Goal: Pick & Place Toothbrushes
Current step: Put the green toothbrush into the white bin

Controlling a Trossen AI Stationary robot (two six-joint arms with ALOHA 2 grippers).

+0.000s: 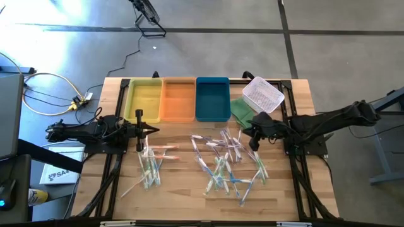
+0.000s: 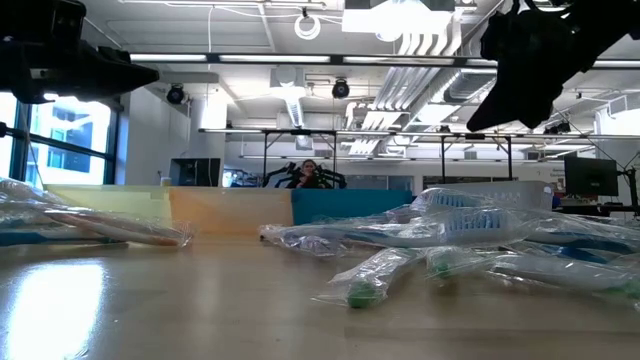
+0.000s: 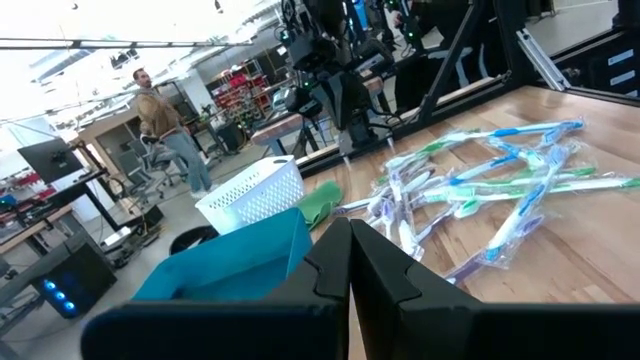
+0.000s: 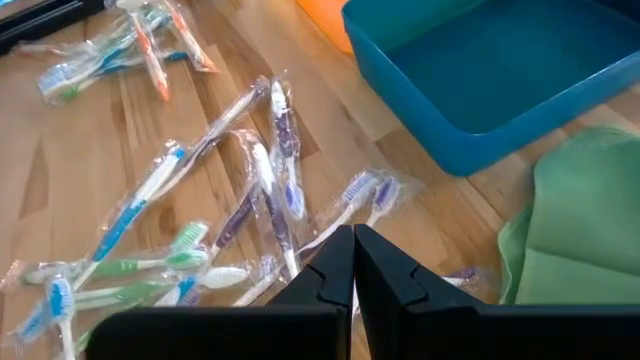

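Wrapped toothbrushes lie flat on the wooden table in two loose heaps, a small one (image 1: 150, 165) near the left and a larger one (image 1: 227, 162) right of centre, also seen in the right wrist view (image 4: 262, 170). My right gripper (image 1: 254, 142) hangs shut above the far right edge of the larger heap, tipped downward, with its fingers (image 4: 353, 258) together and nothing between them. My left gripper (image 1: 153, 130) waits shut and level beyond the small heap, in front of the yellow tray.
Three trays stand side by side at the far edge: yellow (image 1: 145, 99), orange (image 1: 178, 99) and blue (image 1: 212, 99). A green cloth (image 1: 242, 111) and a white mesh basket (image 1: 263, 94) lie to the right of them. A person (image 3: 160, 120) is in the room behind.
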